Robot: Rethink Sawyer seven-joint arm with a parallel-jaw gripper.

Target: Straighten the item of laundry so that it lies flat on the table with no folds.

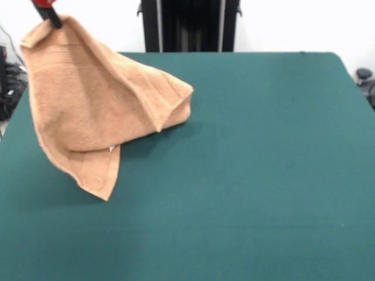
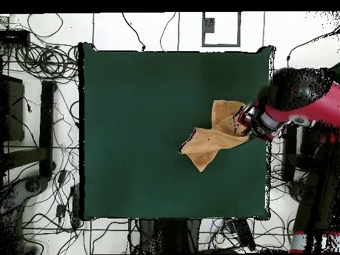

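Note:
The orange-tan towel (image 1: pixel 94 105) hangs in a draped, folded sheet from my gripper (image 1: pixel 51 16) at the top left of the front view. The gripper is shut on the towel's upper corner and holds it above the green table (image 1: pixel 263 175). One folded end of the towel rests on the table to the right, and a lower corner reaches down toward the table's near left. In the overhead view the towel (image 2: pixel 214 136) is bunched near the table's right edge, with the gripper (image 2: pixel 250 125) at its right end under the red arm.
A black stand (image 1: pixel 188 26) stands at the far side of the table. The red and black arm (image 2: pixel 299 106) reaches in over the table's right edge in the overhead view. Cables (image 2: pixel 40 63) lie on the floor around the table.

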